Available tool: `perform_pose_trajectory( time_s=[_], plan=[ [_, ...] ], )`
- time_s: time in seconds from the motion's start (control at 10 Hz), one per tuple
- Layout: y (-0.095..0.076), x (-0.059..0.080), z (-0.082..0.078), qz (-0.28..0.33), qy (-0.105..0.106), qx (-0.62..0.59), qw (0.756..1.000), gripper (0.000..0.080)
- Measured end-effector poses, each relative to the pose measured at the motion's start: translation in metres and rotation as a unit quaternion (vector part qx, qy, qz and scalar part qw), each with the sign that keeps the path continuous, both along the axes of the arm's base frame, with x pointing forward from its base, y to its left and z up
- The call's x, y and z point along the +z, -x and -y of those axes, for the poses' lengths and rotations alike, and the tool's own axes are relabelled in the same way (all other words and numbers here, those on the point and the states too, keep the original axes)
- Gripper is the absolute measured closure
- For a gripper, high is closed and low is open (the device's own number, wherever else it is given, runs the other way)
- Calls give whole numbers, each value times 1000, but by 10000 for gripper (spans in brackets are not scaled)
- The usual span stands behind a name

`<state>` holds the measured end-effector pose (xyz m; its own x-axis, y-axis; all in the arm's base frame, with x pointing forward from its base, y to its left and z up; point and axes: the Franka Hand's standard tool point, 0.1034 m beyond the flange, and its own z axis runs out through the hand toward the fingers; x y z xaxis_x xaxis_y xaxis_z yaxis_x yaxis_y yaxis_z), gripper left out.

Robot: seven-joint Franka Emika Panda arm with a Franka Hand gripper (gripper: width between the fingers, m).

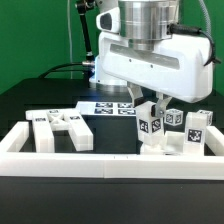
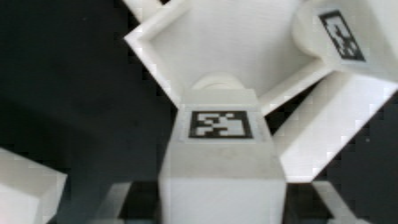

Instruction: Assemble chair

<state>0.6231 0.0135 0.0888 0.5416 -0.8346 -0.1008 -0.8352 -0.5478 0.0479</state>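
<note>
My gripper (image 1: 150,112) reaches down into a cluster of white chair parts (image 1: 178,130) at the exterior view's right, near the front rail. These parts carry black-and-white tags. In the wrist view my gripper (image 2: 222,203) is shut on a white bar (image 2: 221,150) with a tag on its face. A dark finger (image 2: 125,205) presses on each side of the bar. The bar's far end meets a wider white angled piece (image 2: 214,45). Another tagged part (image 2: 338,35) lies beside it. More tagged chair parts (image 1: 60,128) lie at the exterior view's left.
White border rails (image 1: 100,160) box in the work area at the front and the left. The marker board (image 1: 108,107) lies flat behind the parts. The arm's bulky white body (image 1: 150,55) hangs over the right cluster. The table is black.
</note>
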Motion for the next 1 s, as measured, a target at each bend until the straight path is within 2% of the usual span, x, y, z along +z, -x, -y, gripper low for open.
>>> perform_pose_trajectory(
  time_s=[0.3, 0.6, 1.0],
  plan=[
    [-1, 0, -5, -5, 12, -117, 993, 507],
    [-2, 0, -12, -6, 22, -225, 974, 507],
    [-3, 0, -22, -14, 36, -398, 917, 507]
  ],
)
